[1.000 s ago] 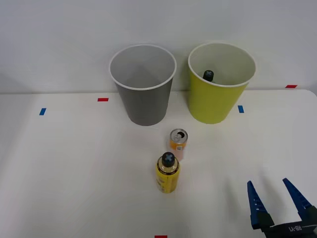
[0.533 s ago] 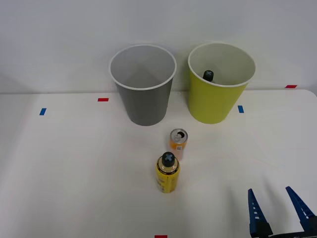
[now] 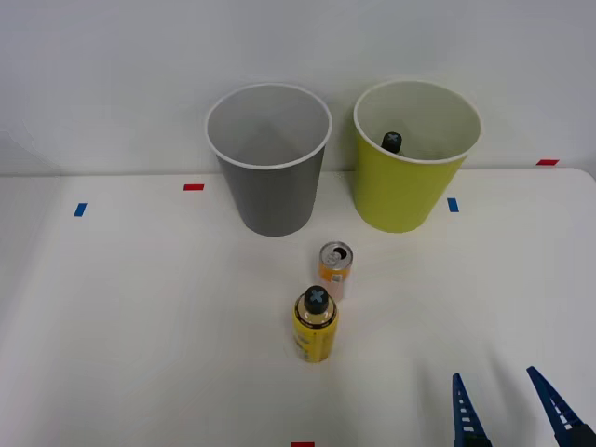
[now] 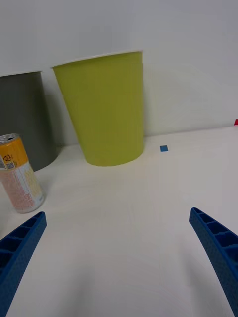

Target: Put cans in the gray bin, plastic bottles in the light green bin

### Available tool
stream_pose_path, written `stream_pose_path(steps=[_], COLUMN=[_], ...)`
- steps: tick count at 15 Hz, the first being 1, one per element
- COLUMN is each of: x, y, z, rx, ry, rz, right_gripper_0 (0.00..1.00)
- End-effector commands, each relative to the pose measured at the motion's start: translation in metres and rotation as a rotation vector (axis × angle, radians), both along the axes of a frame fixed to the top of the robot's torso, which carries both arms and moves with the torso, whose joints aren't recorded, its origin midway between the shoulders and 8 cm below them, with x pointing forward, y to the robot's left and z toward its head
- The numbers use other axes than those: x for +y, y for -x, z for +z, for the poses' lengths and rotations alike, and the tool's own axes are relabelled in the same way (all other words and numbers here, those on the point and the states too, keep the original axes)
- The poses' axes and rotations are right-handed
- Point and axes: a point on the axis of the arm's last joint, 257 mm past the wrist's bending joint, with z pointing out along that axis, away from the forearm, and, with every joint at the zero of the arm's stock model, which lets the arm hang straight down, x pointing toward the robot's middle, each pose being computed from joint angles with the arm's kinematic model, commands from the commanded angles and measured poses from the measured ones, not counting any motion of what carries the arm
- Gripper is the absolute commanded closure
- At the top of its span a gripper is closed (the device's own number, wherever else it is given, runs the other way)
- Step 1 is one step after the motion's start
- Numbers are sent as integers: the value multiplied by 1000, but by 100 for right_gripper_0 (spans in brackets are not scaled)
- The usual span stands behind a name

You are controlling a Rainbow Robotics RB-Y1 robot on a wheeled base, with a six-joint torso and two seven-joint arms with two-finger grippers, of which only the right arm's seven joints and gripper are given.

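Here white table (image 3: 140, 326), white wall (image 3: 112, 74) behind.

At the lower right of the front view the right gripper (image 3: 511, 410) is cut off by the bottom edge, leaving two spread blue fingers (image 3: 463, 407). Inside the light green bin (image 3: 410, 191) a plastic bottle (image 3: 391, 142) shows just its black cap. In the wrist view the gray bin (image 4: 25, 119) is cropped at the left edge
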Motion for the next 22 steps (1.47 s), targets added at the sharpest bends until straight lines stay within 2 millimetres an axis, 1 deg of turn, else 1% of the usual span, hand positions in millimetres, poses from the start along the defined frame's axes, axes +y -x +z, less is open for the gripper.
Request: stream_pose_path(steps=[1,5,8,10,22], x=[7,7,8,12,14], y=[8,24,27,30,31], z=[-4,-17,-21,-28,-29], rx=[4,53,68,96,99], ry=[17,55,69,65,67], rz=[-53,-71,-52,-44,-40], right_gripper_0=[0,0,0,0,0])
